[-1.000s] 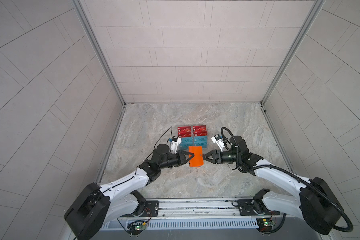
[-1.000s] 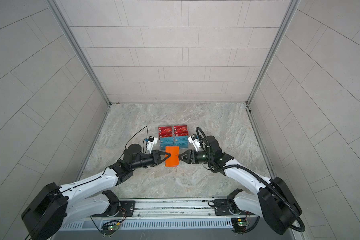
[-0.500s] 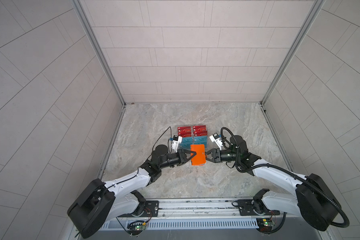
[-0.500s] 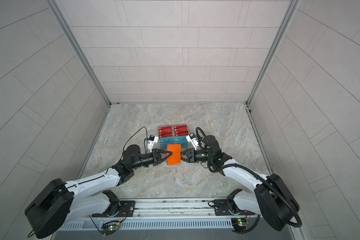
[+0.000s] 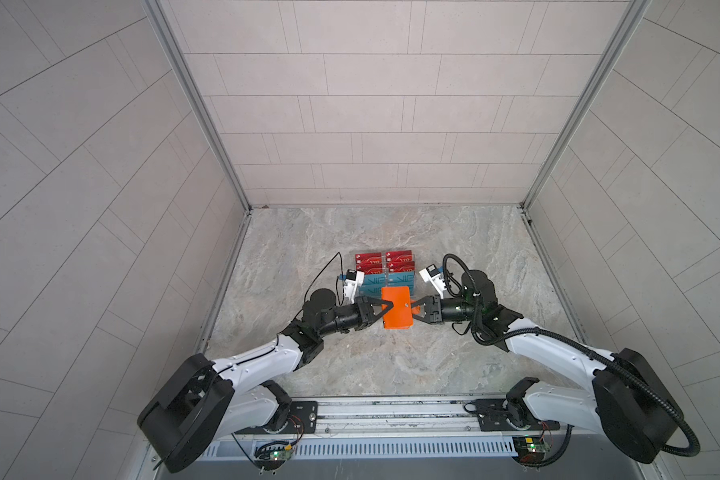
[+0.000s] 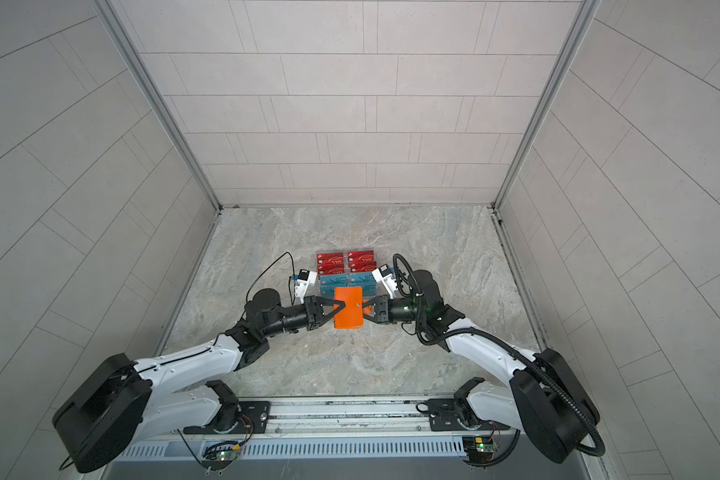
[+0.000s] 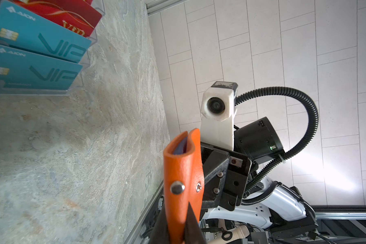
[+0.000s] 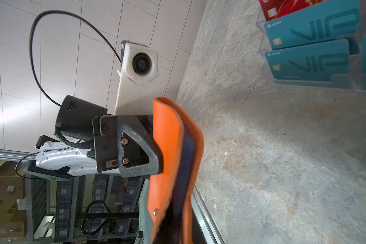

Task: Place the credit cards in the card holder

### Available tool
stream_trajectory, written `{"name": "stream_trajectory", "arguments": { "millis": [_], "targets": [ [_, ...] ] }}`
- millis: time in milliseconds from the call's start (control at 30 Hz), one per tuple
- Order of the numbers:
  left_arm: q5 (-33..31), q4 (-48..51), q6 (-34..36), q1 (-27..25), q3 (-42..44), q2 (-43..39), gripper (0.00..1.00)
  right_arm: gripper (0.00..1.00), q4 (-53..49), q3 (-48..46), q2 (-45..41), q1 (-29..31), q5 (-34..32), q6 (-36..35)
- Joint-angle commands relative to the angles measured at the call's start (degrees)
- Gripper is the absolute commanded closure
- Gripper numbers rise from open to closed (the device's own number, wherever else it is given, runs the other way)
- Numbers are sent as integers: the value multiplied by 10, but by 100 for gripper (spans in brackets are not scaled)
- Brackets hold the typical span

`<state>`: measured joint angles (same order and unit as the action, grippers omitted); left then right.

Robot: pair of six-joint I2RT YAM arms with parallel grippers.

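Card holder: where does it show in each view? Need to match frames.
Top view: card holder at centre, just in front of the teal VIP cards.
Top view: same place, centre.
Left wrist: close foreground, seen edge-on.
Right wrist: close foreground, edge-on, covers slightly parted.
Shared landmark: teal VIP cards, in all four views.

Left end effector (image 5: 392, 306) and right end effector (image 5: 409, 306) are both clamped, pointing tip to tip.

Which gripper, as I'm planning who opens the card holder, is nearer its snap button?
Right. The right gripper pinches the card holder at the edge beside the snap button; the left gripper grips the opposite edge.
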<state>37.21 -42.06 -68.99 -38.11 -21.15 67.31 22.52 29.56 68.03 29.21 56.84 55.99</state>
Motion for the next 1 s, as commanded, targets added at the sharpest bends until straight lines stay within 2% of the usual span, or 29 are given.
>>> {"name": "stream_trajectory", "arguments": {
  "millis": [0, 33, 100, 167, 267, 367, 433, 500, 533, 733, 967],
  "targets": [
    [8, 15, 14, -1, -21, -4, 79, 100, 22, 11, -7, 5, 10, 6],
    [6, 22, 15, -1, -23, -5, 73, 100, 22, 12, -7, 6, 10, 7],
    [1, 57, 27, -1, -32, -10, 53, 100, 17, 18, -7, 4, 8, 5],
    [-7, 104, 47, 0, -44, -22, 44, 100, -1, 21, -9, 5, 2, -5],
    [-16, 195, 83, 4, -72, -43, 40, 100, -56, 28, -9, 4, -15, -41],
    [-69, 364, 147, 7, -128, -73, 36, 100, -85, 30, -2, 5, -35, -59],
    [-142, 518, 201, 6, -182, -77, 35, 100, -96, 35, 9, 5, -51, -65],
    [-252, 675, 239, 2, -243, -67, 36, 100, -95, 41, 29, 7, -64, -62],
    [-281, 707, 251, -3, -259, -61, 36, 100, -96, 46, 39, 8, -68, -61],
    [-352, 740, 251, -70, -319, -18, 36, 100, -77, 56, 72, 32, -98, -47],
    [-398, 740, 246, -133, -406, 79, 33, 100, -139, 95, 59, 64, -167, -70]
  ]
}}
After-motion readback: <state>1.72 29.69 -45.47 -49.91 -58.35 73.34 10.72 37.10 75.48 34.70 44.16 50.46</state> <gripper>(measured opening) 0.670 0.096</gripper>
